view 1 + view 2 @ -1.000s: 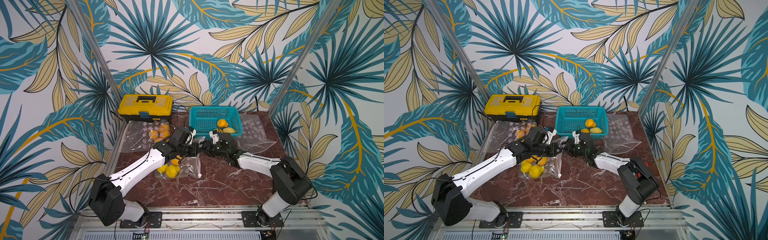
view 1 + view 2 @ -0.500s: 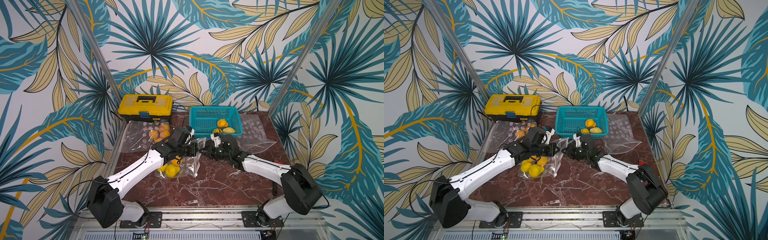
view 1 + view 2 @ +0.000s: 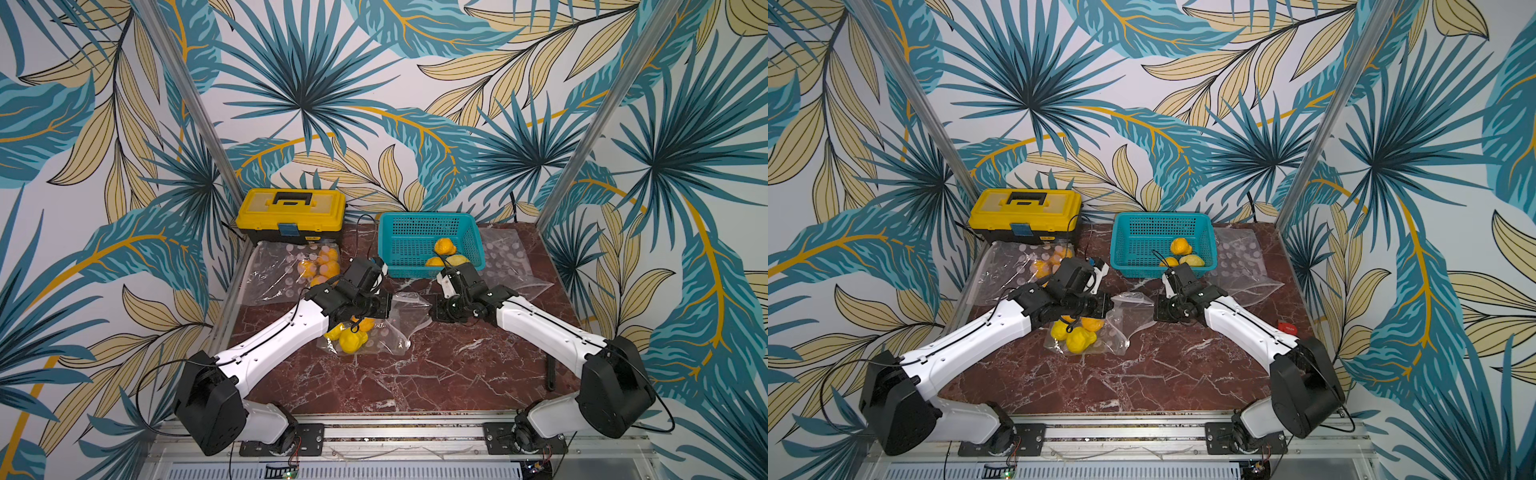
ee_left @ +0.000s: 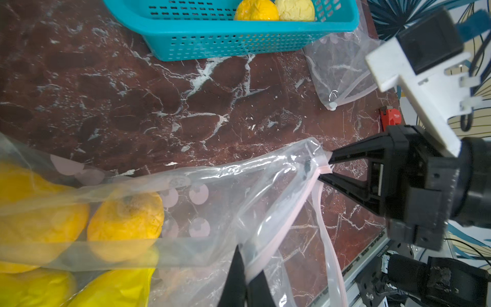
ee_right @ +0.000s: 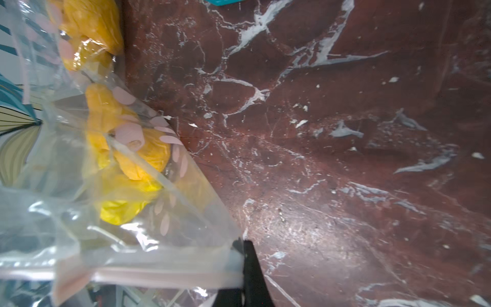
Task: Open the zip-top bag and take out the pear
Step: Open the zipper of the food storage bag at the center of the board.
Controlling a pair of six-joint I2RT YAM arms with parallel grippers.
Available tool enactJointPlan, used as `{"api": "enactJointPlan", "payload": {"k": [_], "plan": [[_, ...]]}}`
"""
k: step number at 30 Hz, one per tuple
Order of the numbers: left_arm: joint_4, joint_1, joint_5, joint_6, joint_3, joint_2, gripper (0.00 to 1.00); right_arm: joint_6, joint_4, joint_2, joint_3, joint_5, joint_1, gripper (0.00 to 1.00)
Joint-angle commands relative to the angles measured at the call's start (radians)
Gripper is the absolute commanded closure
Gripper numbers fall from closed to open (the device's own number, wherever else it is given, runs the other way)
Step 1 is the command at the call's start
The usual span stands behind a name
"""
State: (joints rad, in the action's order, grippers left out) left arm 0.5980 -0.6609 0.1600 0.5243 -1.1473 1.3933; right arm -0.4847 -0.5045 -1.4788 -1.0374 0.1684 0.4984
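A clear zip-top bag (image 3: 395, 324) lies mid-table with several yellow and orange fruits (image 3: 351, 338) inside; I cannot tell which one is the pear. My left gripper (image 3: 387, 306) is shut on one lip of the bag's mouth, with its black fingers (image 4: 236, 276) pinching the pink zip strip. My right gripper (image 3: 434, 309) faces it from the right, shut on the opposite lip (image 4: 322, 164). In the right wrist view the right gripper (image 5: 243, 245) holds the bag's corner (image 5: 170, 265). The mouth is stretched between the two grippers, and the fruit (image 5: 140, 156) shows through the film.
A teal basket (image 3: 415, 245) holding three fruits stands at the back. A yellow toolbox (image 3: 291, 214) is at the back left, with another bag of oranges (image 3: 286, 270) in front of it. An empty clear bag (image 3: 509, 266) lies back right. A small red object (image 3: 1286, 327) sits near the right edge.
My right gripper has shut on the bag's lip and drawn back to the right. The bag's mouth now stretches wider between the grippers. The left gripper has kept its grip.
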Motion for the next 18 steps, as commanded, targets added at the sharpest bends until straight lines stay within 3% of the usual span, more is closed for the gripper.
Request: {"api": "enactJointPlan", "payload": {"k": [1, 8, 15, 18], "plan": [[0.029, 0.014, -0.043, 0.004, -0.003, -0.001, 1.0, 0.107, -0.206, -0.053, -0.007, -0.222, -0.026, 0.99], [0.028, 0.011, -0.026, 0.025, -0.034, 0.052, 1.0, 0.075, -0.235, -0.037, -0.04, -0.238, -0.026, 0.88], [0.018, -0.004, -0.018, 0.017, -0.073, 0.069, 1.0, -0.038, -0.216, 0.138, -0.068, -0.108, -0.027, 0.55], [0.013, -0.011, -0.008, 0.027, -0.084, 0.068, 1.0, -0.087, -0.188, 0.192, -0.076, -0.038, -0.016, 0.54]]}}
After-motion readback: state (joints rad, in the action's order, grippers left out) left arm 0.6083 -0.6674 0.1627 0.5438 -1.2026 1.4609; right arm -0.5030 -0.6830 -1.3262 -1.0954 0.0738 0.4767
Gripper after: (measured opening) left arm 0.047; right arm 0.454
